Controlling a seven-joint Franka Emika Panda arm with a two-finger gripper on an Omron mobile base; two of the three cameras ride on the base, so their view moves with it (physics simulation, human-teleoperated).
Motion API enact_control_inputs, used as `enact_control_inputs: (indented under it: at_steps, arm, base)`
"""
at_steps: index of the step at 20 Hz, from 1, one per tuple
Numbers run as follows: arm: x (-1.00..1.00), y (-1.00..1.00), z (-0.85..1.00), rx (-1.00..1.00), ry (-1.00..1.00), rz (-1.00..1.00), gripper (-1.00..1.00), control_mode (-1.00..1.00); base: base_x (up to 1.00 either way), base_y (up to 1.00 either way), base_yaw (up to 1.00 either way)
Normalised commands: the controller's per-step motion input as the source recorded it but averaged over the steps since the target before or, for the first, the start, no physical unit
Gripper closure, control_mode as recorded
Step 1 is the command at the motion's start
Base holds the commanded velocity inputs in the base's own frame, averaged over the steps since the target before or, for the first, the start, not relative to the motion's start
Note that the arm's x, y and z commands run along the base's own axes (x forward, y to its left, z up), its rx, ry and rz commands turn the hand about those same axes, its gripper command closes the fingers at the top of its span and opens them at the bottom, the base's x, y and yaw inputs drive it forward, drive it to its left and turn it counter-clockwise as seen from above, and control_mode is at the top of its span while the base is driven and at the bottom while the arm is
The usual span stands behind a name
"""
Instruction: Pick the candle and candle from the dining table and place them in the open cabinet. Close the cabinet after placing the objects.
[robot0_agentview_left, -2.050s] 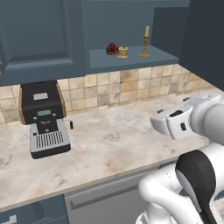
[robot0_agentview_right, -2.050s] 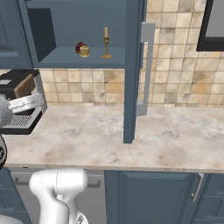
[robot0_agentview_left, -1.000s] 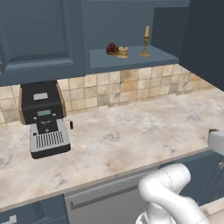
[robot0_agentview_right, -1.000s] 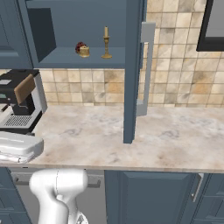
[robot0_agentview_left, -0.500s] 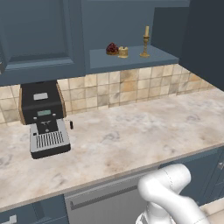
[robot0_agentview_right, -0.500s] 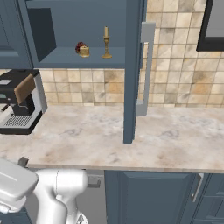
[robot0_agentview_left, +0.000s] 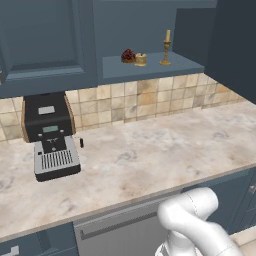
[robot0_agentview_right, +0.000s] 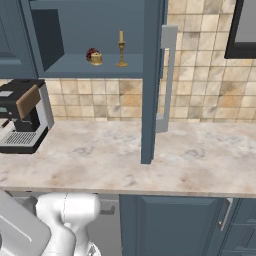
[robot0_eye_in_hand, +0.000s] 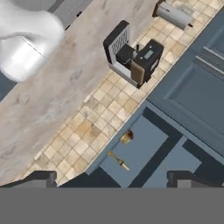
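Both candles stand on the shelf of the open cabinet (robot0_agentview_left: 150, 69): a thin cream candle on a brass candlestick (robot0_agentview_left: 166, 48) (robot0_agentview_right: 121, 49) and a squat yellow-gold candle (robot0_agentview_left: 141, 59) (robot0_agentview_right: 96, 59). The hand view sees them from far off, the squat candle (robot0_eye_in_hand: 126, 138) and the candlestick candle (robot0_eye_in_hand: 118, 160) lying inside the cabinet (robot0_eye_in_hand: 144, 144). My gripper (robot0_eye_in_hand: 111, 177) is open, its fingertips (robot0_eye_in_hand: 43, 178) wide apart with nothing between them, well away from the shelf. The cabinet door (robot0_agentview_right: 152, 80) hangs open, its silver bar handle (robot0_agentview_right: 167, 75) facing right. The dining table is out of view.
A dark red round lump (robot0_agentview_left: 128, 55) sits next to the squat candle. A black and silver coffee machine (robot0_agentview_left: 50, 135) (robot0_agentview_right: 22, 115) stands on the marbled counter (robot0_agentview_left: 150, 155) at the left. Blue-grey drawer fronts run below the counter edge.
The arm's hand has pulled back and out of the left base view. The candles, the lump and the door have not moved.
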Motion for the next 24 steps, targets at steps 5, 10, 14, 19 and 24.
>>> enact_control_inputs:
  at_steps: [5,10,14,19,24]
  arm:
    - [-0.13,-0.47,0.13,0.44,0.00,0.00,-1.00,-1.00]
    - [-0.01,-0.43,0.06,0.33,0.00,0.00,-1.00,-1.00]
    - [0.05,-0.36,0.00,0.16,0.00,0.00,-1.00,-1.00]
    - [0.19,-0.33,0.00,0.06,0.00,0.00,-1.00,-1.00]
    - [0.43,-0.29,0.00,0.01,0.00,0.01,-1.00,-1.00]
  base:
    - [0.00,0.00,0.00]
    - [0.00,0.00,0.00]
    - [0.00,0.00,0.00]
    - [0.00,0.00,0.00]
    - [0.00,0.00,0.00]
